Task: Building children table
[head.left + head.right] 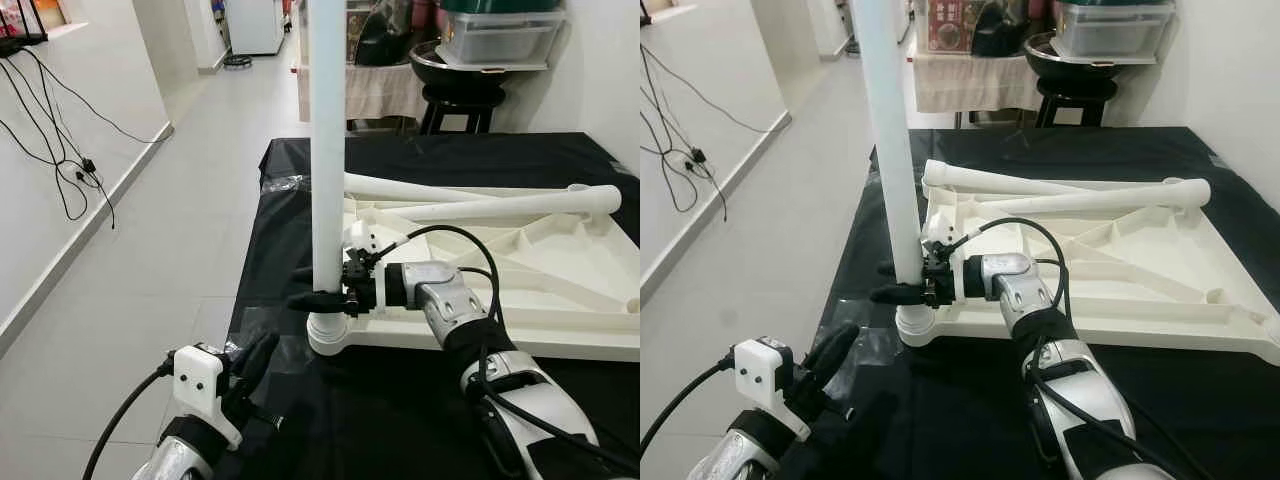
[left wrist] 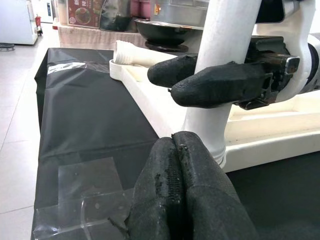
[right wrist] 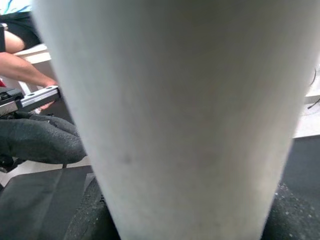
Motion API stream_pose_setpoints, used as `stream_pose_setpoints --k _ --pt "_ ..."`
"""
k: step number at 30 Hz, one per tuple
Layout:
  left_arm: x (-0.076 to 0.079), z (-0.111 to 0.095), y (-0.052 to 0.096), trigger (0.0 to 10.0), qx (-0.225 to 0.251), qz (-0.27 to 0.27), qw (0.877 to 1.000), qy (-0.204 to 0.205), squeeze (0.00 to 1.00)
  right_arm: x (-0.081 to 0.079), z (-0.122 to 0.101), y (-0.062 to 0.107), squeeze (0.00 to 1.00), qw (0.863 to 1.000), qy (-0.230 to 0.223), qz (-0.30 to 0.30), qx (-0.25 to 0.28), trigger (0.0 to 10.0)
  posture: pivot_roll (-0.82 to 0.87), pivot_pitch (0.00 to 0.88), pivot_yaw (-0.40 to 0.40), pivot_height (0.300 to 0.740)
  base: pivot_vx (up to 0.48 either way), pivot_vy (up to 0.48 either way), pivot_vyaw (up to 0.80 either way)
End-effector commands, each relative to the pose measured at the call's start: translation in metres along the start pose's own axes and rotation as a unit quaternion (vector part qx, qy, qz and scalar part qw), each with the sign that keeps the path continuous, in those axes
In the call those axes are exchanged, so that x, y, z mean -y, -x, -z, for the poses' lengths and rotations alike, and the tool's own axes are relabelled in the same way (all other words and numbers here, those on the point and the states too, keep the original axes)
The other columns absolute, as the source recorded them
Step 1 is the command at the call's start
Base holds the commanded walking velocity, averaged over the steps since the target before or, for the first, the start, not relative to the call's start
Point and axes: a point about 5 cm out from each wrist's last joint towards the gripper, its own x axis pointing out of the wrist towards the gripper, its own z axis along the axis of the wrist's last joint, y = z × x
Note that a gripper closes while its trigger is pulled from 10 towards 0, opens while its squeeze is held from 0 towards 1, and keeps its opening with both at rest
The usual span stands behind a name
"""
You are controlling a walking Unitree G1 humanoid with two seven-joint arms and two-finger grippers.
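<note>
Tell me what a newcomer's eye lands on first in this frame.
The tall white table leg standing upright at the near left corner of the upturned white tabletop, with the right gripper clamped around it just above its socket. Two more legs lie across the tabletop; the left gripper waits shut, lower left.

Upright white leg in upturned white tabletop's corner socket; two legs loose atop.

cover: black plastic sheet over work surface
floor: pale grey tiles
wall: black cables hanging
back: dark stool
</note>
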Motion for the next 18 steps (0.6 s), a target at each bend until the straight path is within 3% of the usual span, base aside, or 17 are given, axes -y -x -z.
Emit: stream_pose_setpoints --k 1,6,7,10,11,12,13,14,15,18 --pt "0.0 0.002 0.003 10.0 -0.01 -0.003 1.0 0.002 0.0 -0.003 0.006 0.004 0.0 1.0 -0.005 -0.007 0.0 0.0 0.02 0.054 0.015 0.74 0.0 0.0 0.0" --pt "0.0 0.001 0.004 10.0 -0.009 -0.003 1.0 0.001 0.0 -0.009 0.015 0.016 0.0 1.0 0.001 0.023 -0.01 0.0 0.01 0.066 0.011 0.74 0.0 0.0 0.0" --pt "0.0 0.0 0.005 10.0 -0.009 -0.003 1.0 0.001 0.0 -0.018 0.026 0.017 0.0 0.997 -0.009 0.069 -0.025 0.0 0.01 0.073 0.002 0.74 0.0 0.0 0.0" --pt "0.001 0.0 0.006 10.0 -0.009 -0.003 1.0 0.001 0.0 -0.024 0.033 0.017 0.0 0.994 -0.016 0.102 -0.035 0.0 0.02 0.075 -0.001 0.74 0.0 0.0 0.0" --pt "0.0 -0.001 0.007 10.0 -0.009 -0.003 1.0 0.001 0.0 -0.03 0.039 0.01 0.0 0.956 -0.058 0.287 -0.022 0.0 0.02 0.086 -0.002 0.74 0.0 0.0 0.0" --pt "-0.001 -0.001 0.008 10.0 -0.011 -0.003 1.0 0.0 0.0 -0.055 0.052 0.007 0.0 0.938 -0.063 0.338 -0.047 0.0 0.0 0.095 0.01 0.74 0.0 0.0 0.0" --pt "-0.001 -0.001 0.009 10.0 -0.012 -0.002 1.0 0.0 0.0 -0.073 0.057 0.006 0.0 0.929 -0.062 0.361 -0.06 0.0 0.0 0.095 0.01 0.74 0.0 0.0 0.0" --pt "-0.001 -0.001 0.009 10.0 -0.012 -0.002 1.0 0.0 0.0 -0.073 0.057 0.006 0.0 0.929 -0.062 0.361 -0.06 0.0 0.0 0.095 0.01 0.74 0.0 0.0 0.0" --pt "-0.001 -0.001 0.009 10.0 -0.013 -0.002 1.0 0.0 0.0 -0.075 0.056 0.009 0.0 0.918 -0.072 0.387 -0.054 0.0 -0.01 0.087 0.011 0.74 0.0 0.0 0.0" --pt "-0.001 0.0 0.009 10.0 -0.015 0.0 1.0 0.001 0.0 -0.069 0.055 0.007 0.0 0.923 -0.06 0.377 -0.053 0.0 0.01 0.087 0.002 0.74 0.0 0.0 0.0"
